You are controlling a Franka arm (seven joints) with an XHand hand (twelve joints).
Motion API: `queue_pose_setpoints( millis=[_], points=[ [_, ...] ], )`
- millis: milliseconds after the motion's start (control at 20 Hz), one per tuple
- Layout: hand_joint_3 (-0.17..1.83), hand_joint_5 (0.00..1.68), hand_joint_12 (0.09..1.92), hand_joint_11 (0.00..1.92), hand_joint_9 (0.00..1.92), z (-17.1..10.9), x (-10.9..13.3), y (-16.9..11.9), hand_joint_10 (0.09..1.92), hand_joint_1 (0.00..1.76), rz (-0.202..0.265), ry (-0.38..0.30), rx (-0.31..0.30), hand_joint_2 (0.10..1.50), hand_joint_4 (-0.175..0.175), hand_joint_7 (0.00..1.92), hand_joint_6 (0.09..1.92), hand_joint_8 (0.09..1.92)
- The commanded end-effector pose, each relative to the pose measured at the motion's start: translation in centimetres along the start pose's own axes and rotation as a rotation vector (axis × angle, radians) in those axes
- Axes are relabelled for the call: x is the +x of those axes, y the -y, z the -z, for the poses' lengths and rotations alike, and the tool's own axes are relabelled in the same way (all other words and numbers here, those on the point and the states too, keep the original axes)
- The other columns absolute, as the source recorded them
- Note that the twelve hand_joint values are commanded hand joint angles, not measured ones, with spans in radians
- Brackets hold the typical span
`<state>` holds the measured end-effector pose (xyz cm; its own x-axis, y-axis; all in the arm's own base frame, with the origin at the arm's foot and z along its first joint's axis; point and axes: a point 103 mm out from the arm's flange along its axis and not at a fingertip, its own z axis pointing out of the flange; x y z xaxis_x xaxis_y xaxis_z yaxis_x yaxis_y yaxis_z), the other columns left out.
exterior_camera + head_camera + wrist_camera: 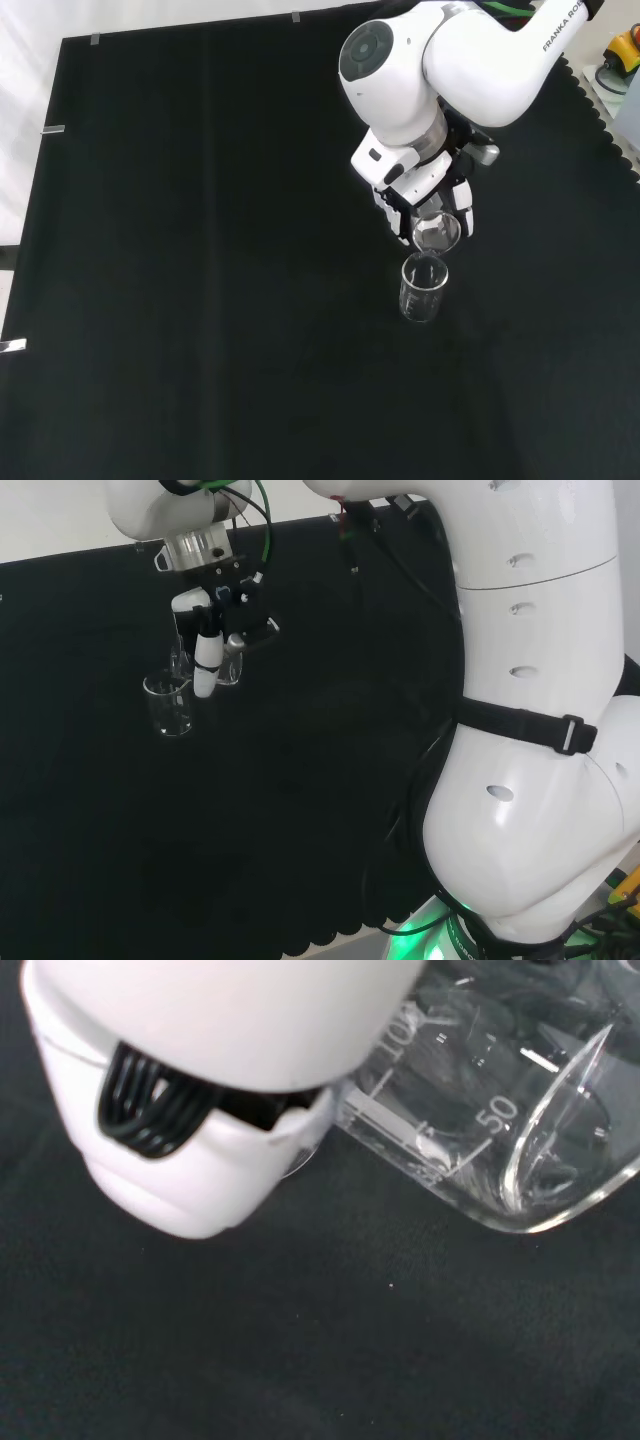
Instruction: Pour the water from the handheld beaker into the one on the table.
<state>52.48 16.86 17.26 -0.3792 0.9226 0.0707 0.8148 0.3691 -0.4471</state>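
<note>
Fingers curl round the tilted handheld beaker (clear glass), just above the table beaker

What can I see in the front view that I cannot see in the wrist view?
Front view alone: the beaker on the table standing upright on the black cloth, just below the hand, and the arm's white link above it. Wrist view alone: the printed scale on the handheld beaker, seen close and tilted. Both: the hand curled round the handheld beaker, over the cloth.
</note>
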Motion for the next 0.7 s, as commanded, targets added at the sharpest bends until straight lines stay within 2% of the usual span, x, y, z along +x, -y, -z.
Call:
queue_pose_setpoints(
  millis=[50, 600, 700],
  points=[
    [0.85, 1.36, 0.68, 1.29, 1.71, 0.52, 0.01, 0.20, 0.37, 1.33, -0.006, 0.032, 0.004, 0.51, -0.175, 1.43, 0.56, 0.52],
    [0.85, 1.36, 0.68, 1.29, 1.71, 0.45, 0.14, 0.15, 0.38, 1.33, -0.025, 0.061, 0.026, 0.51, -0.175, 1.43, 0.57, 0.53],
    [0.85, 1.36, 0.68, 1.29, 1.71, 0.30, -0.51, 0.18, 0.38, 1.33, -0.022, 0.066, 0.030, 0.51, -0.175, 1.42, 0.57, 0.53]
  ],
)
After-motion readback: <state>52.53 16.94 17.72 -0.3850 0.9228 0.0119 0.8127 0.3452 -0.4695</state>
